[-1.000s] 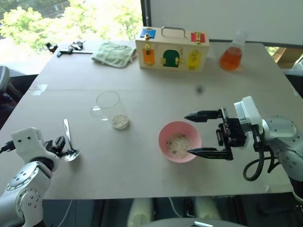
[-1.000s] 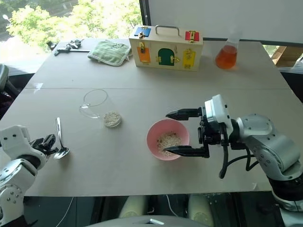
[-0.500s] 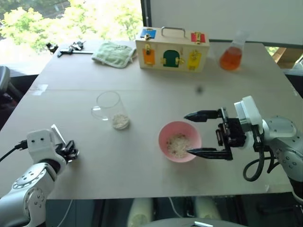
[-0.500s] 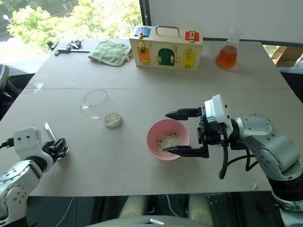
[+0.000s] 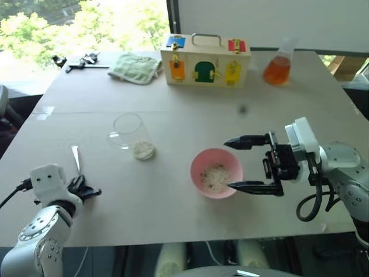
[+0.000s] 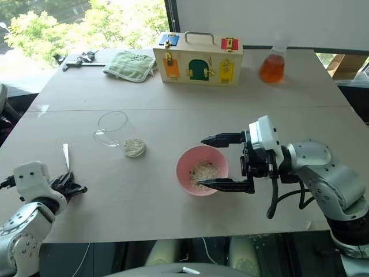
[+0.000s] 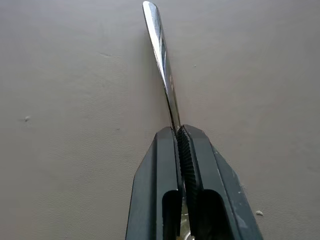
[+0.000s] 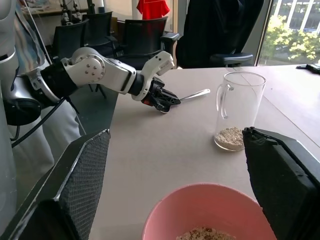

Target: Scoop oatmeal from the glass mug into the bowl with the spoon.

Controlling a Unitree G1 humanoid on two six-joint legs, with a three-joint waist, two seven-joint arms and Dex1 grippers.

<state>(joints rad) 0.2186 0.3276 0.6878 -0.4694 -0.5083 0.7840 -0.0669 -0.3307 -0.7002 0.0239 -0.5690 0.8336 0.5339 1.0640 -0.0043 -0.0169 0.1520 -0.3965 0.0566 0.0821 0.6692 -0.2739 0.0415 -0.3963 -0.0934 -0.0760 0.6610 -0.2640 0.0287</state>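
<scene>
Left end effector (image 5: 86,190) just closed, now clamped on spoon (image 7: 162,65), low on worktop (image 5: 173,121). Spoon caught, scooping can start. Right end effector (image 5: 239,163) wide apart around bowl (image 5: 216,172). Glass mug (image 5: 131,135) stands between, some oatmeal (image 5: 143,150) inside.

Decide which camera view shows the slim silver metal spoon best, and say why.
The left wrist view: the slim silver metal spoon has its handle close up, clamped in the left pincer. The eye views show a thin sliver; the right wrist view shows it distant, handle lifted off the table.
</scene>
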